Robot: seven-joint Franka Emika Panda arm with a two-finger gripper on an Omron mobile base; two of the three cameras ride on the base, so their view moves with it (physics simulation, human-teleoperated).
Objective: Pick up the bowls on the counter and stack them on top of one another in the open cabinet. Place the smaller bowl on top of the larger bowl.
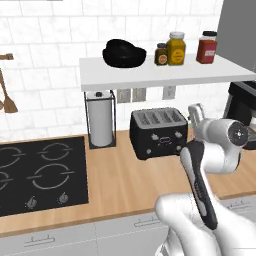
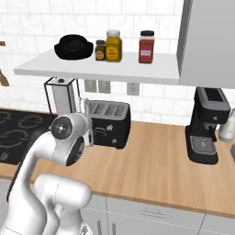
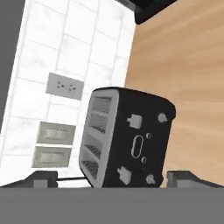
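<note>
The bowls (image 1: 124,53) sit stacked on the open cabinet (image 1: 150,74), left of the jars.

From both base views I see them as one black mass, so I cannot tell exactly where the smaller bowl ends and the larger bowl begins. Next to them stand a small brown jar (image 1: 161,54), a yellow jar (image 1: 176,48) and a red jar (image 1: 207,47). In the hand view the fingers (image 3: 43,179) are spread wide apart with nothing between them, pointing at the black toaster (image 3: 127,139) on the table (image 1: 135,185). A paper towel roll (image 1: 100,120) stands beside the toaster, and a coffee machine (image 2: 205,125) is further right.
</note>
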